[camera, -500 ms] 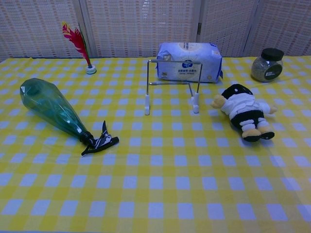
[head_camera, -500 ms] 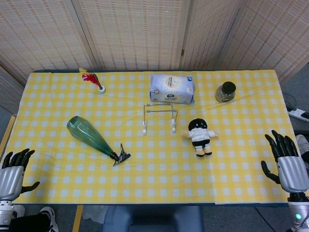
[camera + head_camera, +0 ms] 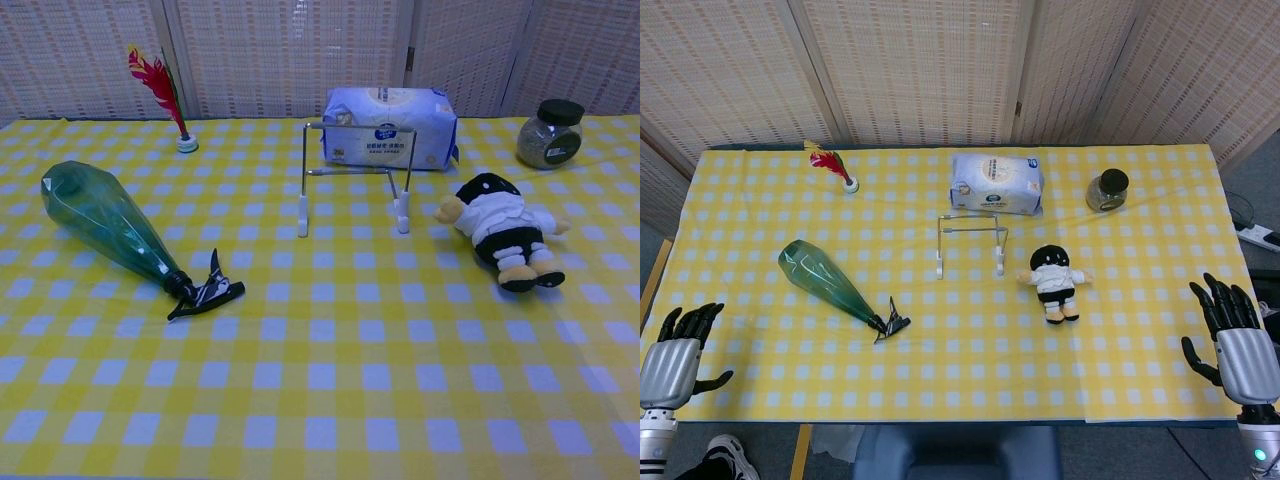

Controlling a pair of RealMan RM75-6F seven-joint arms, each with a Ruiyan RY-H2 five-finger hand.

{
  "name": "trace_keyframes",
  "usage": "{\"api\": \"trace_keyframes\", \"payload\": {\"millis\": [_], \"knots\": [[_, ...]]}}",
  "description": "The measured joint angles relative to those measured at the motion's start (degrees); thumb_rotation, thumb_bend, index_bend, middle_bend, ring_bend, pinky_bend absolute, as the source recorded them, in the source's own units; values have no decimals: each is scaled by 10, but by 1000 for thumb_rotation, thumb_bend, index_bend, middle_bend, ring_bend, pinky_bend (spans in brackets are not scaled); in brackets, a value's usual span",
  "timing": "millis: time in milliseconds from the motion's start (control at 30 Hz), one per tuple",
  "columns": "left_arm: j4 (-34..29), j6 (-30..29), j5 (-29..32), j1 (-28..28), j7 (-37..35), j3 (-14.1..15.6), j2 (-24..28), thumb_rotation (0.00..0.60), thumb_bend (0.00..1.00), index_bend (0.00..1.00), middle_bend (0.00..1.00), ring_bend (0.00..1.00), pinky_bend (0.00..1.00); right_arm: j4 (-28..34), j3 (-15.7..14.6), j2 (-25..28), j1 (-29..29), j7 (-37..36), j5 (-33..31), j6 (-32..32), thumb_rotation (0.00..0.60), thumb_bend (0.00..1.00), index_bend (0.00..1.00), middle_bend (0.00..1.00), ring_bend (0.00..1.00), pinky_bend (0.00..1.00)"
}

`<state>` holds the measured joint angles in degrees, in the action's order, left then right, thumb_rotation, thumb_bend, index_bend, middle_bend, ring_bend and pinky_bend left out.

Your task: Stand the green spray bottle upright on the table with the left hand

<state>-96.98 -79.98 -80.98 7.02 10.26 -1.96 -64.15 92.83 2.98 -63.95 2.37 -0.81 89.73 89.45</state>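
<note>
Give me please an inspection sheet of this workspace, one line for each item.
Surface: table with yellow checked cloth, flat.
Job's things: green spray bottle lies on its side, black trigger head toward the front edge; not yet upright.
Clutter: red feather shuttlecock, white tissue pack, dark-lidded jar, wire stand, plush doll lying down.
Hands: left hand at the front left corner, fingers apart, holding nothing; right hand at the right edge, fingers apart, holding nothing.
Cables: power strip with a cord on the floor, right.
Surroundings: woven screens behind the table.
</note>
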Motion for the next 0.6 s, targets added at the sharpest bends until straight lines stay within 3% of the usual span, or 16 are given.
{"api": "trace_keyframes", "payload": {"millis": [33, 67, 100, 133, 200, 333, 467, 600], "knots": [[9, -5, -14, 2, -10, 0, -4, 600, 171, 149, 614, 507, 547, 0, 0, 0, -1, 0, 2, 3, 600, 456, 0, 0, 1, 0], [17, -9, -26, 3, -17, 0, -8, 600, 170, 174, 823, 717, 803, 1, -1, 0, -2, 0, 2, 4, 600, 456, 0, 0, 1, 0], [25, -13, -39, 5, -24, 0, -13, 600, 169, 198, 943, 859, 934, 1, -1, 0, -2, -1, 2, 3, 600, 456, 0, 0, 1, 0], [36, -18, -55, 8, -37, 0, -20, 600, 168, 225, 990, 937, 985, 1, -1, 0, -2, -1, 2, 2, 600, 456, 0, 0, 1, 0], [55, -27, -80, 15, -59, -1, -34, 600, 167, 283, 1000, 995, 1000, 1, -2, 0, -2, -1, 1, 0, 600, 456, 0, 0, 1, 0], [83, -30, -115, 38, -75, -7, -64, 600, 165, 363, 1000, 1000, 1000, 2, 0, 2, -2, -5, -1, 0, 600, 456, 0, 0, 0, 0], [76, 5, -122, 72, -29, -14, -75, 600, 190, 410, 1000, 1000, 1000, 2, 1, 3, -3, -9, -2, 1, 600, 456, 0, 0, 0, 0], [58, 69, -106, 108, 32, -24, -84, 600, 229, 380, 1000, 1000, 1000, 2, 2, 6, -3, -17, -6, 0, 600, 456, 0, 0, 1, 0]]}}
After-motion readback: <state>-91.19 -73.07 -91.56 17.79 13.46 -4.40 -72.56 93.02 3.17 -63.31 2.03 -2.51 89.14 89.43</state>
